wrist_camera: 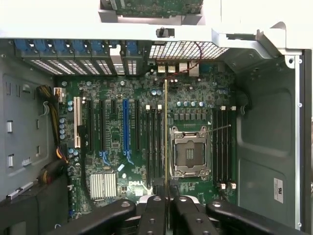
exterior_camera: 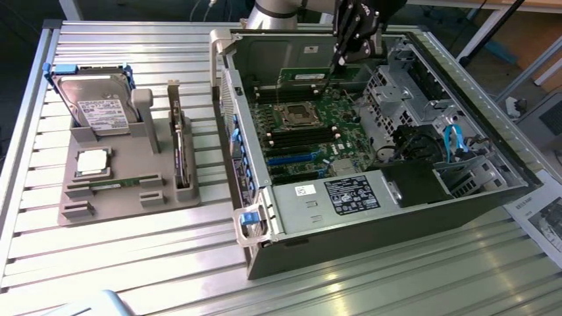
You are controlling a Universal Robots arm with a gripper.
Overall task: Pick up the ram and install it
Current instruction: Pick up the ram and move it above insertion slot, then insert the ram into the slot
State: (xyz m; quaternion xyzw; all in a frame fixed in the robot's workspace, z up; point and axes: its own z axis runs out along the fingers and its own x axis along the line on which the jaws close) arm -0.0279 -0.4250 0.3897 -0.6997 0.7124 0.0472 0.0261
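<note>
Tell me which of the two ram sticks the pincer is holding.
The ram stick inside the open computer case, clamped in the pincer over the motherboard. The other stick lies in the grey tray outside.

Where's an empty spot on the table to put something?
The bare table slats nearest the exterior camera, by the grey holder and computer case, are free. The strip between them is narrow. Inside the case it's crowded: the gripper holds the ram.

Silver-grey arm, black gripper, round screws
</note>
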